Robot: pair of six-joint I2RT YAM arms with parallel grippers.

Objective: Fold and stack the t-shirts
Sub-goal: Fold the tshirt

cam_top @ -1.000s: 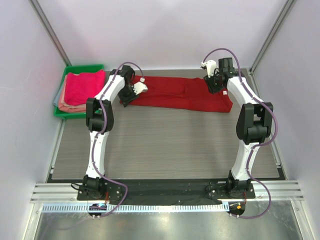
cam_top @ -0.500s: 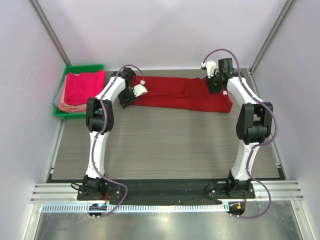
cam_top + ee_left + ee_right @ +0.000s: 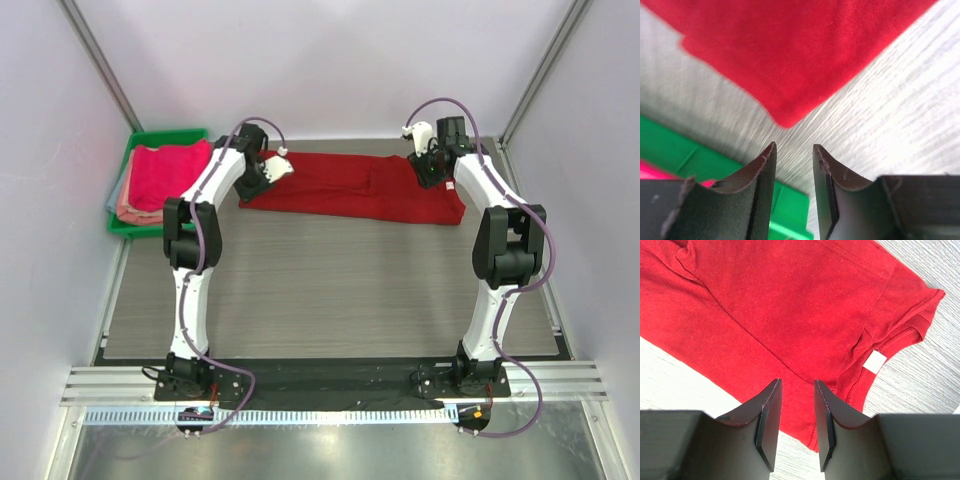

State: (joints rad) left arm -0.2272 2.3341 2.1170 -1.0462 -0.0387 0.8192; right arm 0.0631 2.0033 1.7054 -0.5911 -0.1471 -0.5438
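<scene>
My left pincer (image 3: 794, 147): jaws a narrow gap apart, nothing between them, low over the table (image 3: 890, 115)
My right pincer (image 3: 797, 382): same narrow gap, empty, hanging above the cloth
The red t-shirt (image 3: 790, 305): spread in a long band; it runs under and ahead of my right tips, with the neck and its white label (image 3: 873, 361) ahead to the right; at the other end one corner lies just ahead of my left tips
The other t-shirts (image 3: 160, 178): piled in the green tray (image 3: 670, 150), below and left of my left fingers
Step, as I judge: taking both ends for the next fold
To do it well: ease the left tips forward over that corner, go down until they meet the table, catch every layer, pinch both ends together, lift level, keep the band taut
Risk: grabbing only the top layer and dragging the fold askew
</scene>
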